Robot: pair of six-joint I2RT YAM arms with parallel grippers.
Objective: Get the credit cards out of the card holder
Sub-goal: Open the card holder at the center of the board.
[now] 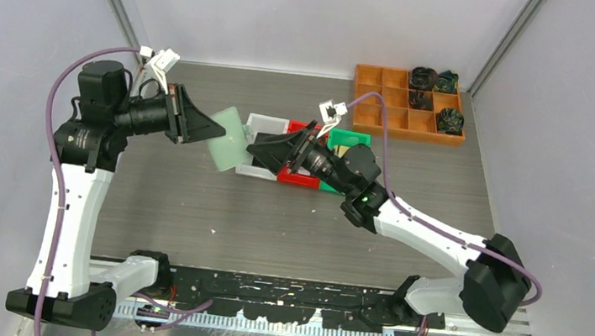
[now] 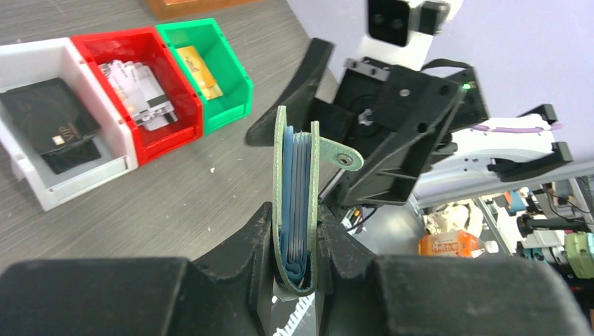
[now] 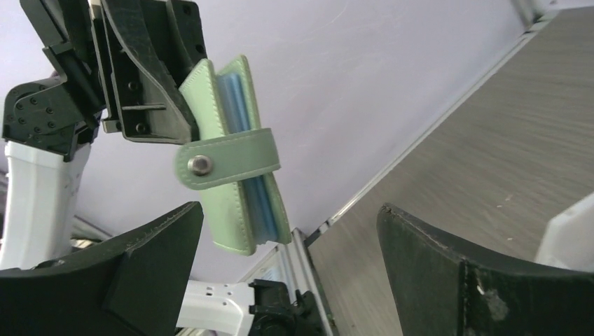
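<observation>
My left gripper is shut on the pale mint-green card holder and holds it up off the table. In the left wrist view the holder stands on edge between my fingers, folded, with blue translucent pockets showing inside. Its snap strap sticks out to one side. My right gripper is open and empty, facing the holder from close by without touching it. Credit cards lie in the bins: black in the white one, silvery in the red one, gold in the green one.
The white bin, the red bin and the green bin stand side by side under the right arm. An orange compartment tray with dark items stands at the back right. Pale lavender walls close in both sides.
</observation>
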